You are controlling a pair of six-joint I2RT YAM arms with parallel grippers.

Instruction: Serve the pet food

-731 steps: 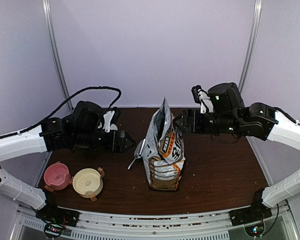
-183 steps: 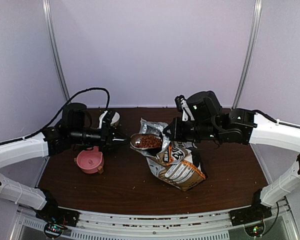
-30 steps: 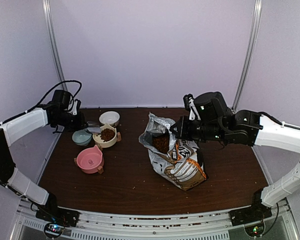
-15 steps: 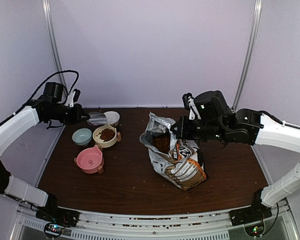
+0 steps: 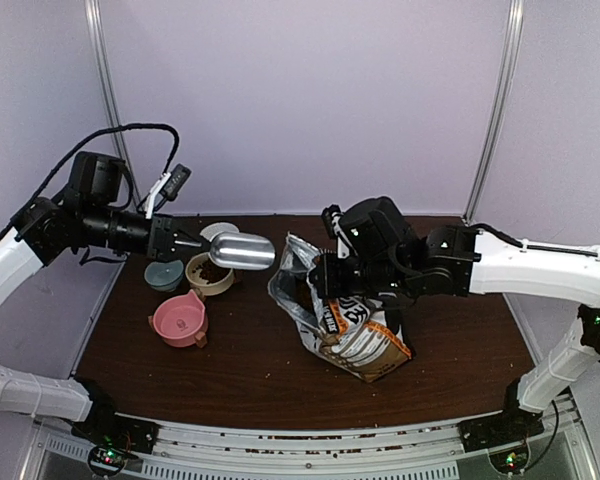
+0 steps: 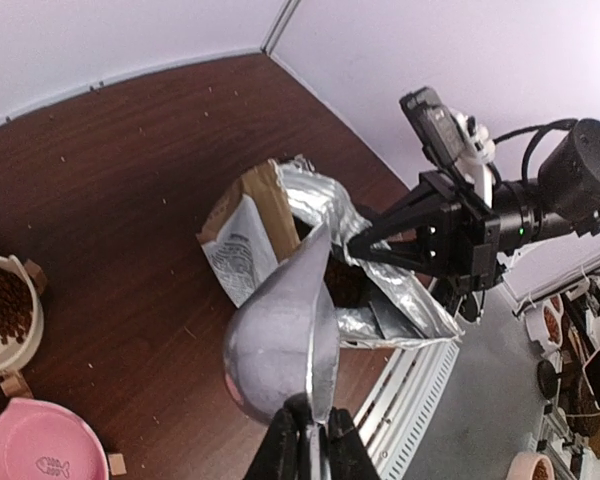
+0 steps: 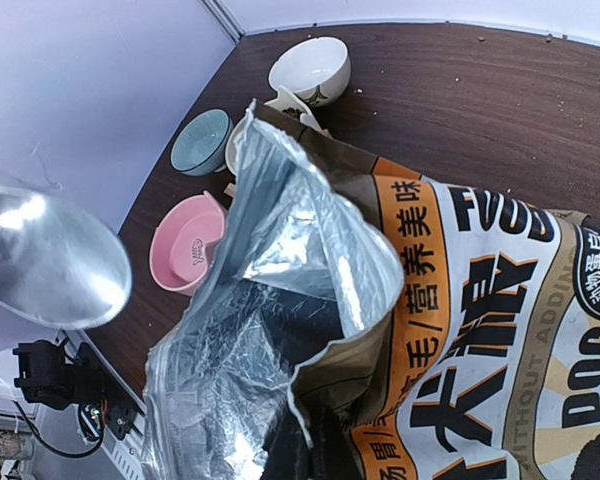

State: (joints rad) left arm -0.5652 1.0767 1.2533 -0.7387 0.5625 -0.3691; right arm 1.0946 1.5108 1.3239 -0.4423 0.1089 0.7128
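**Scoop poised at the bag**

The left gripper (image 5: 185, 243), clamped on the scoop (image 5: 242, 250) handle, hangs between the cream bowl (image 5: 192, 272) and the bag (image 5: 355, 335). The next move is likely a dip into the bag's mouth. The right gripper (image 7: 305, 445) pinches the bag's rim, holding it open. Kibble (image 6: 2, 303) lies in the cream bowl; the scoop shows none.

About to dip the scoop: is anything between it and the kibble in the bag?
No object between. The left gripper holds the scoop beside the bag, whose mouth the right gripper pinches open. Only the bag's crumpled foil rim sags across part of the opening.
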